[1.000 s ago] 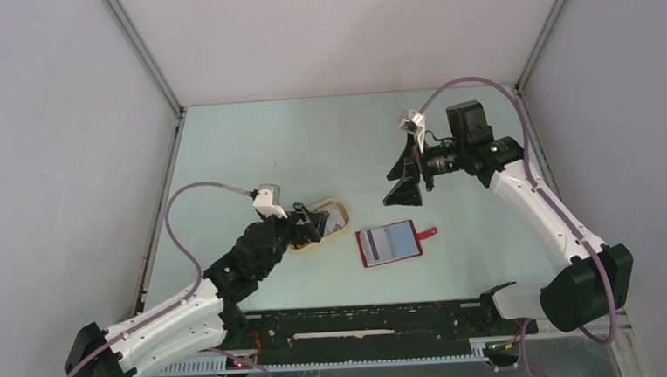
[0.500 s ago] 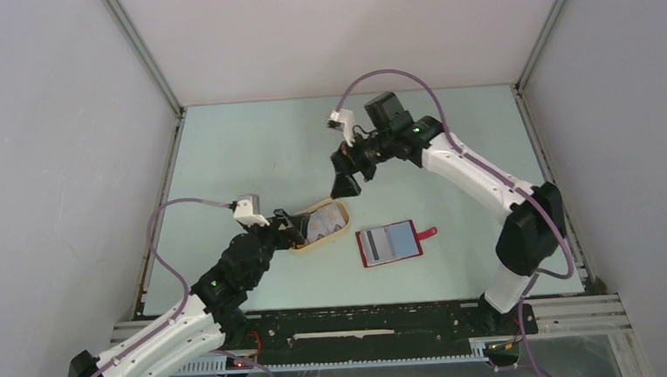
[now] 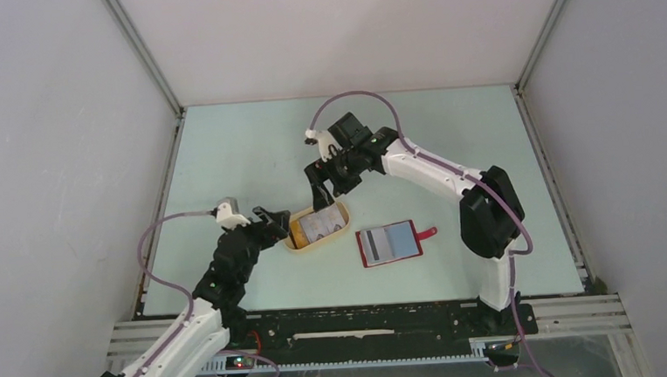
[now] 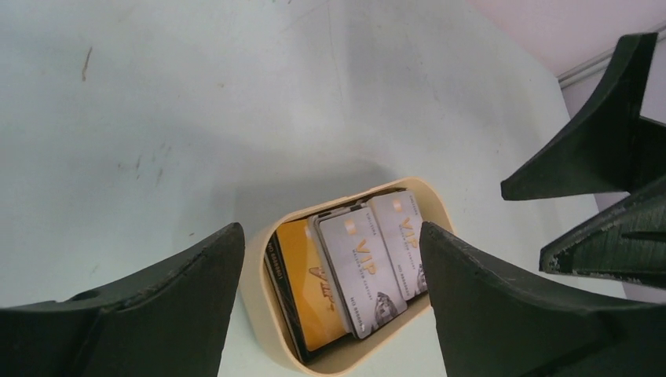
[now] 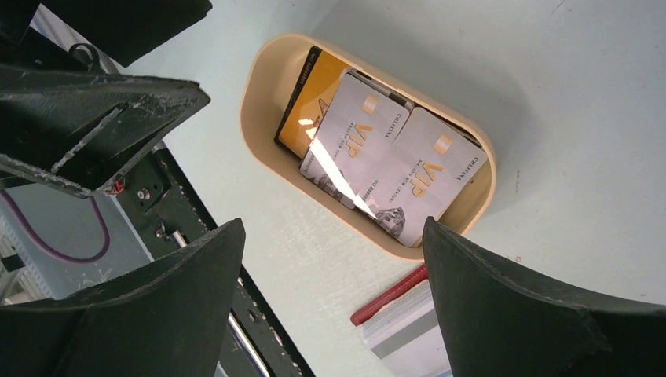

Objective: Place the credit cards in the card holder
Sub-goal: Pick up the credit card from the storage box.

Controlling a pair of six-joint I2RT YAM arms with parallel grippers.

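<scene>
The credit cards (image 3: 323,225) lie stacked in a beige oval tray (image 3: 297,241) at the table's middle: two silvery-grey VIP cards (image 4: 365,265) over an orange-gold one (image 4: 310,294). My left gripper (image 3: 277,222) is open at the tray's left end, its fingers either side of the tray in the left wrist view. My right gripper (image 3: 321,192) hangs open just above the tray's far side, looking down on the cards (image 5: 369,153). The red card holder (image 3: 390,243) lies open to the right of the tray, a striped card (image 5: 412,330) showing in it.
The left gripper's fingers (image 5: 102,110) show close beside the tray (image 5: 259,102) in the right wrist view, and the right gripper's fingers (image 4: 597,157) show in the left wrist view. A black rail (image 3: 365,326) runs along the near edge. Grey walls close three sides.
My right arm has swung from the back right across to the left, down over the tray. My left arm has drawn back to the left, off the tray to its left end.
</scene>
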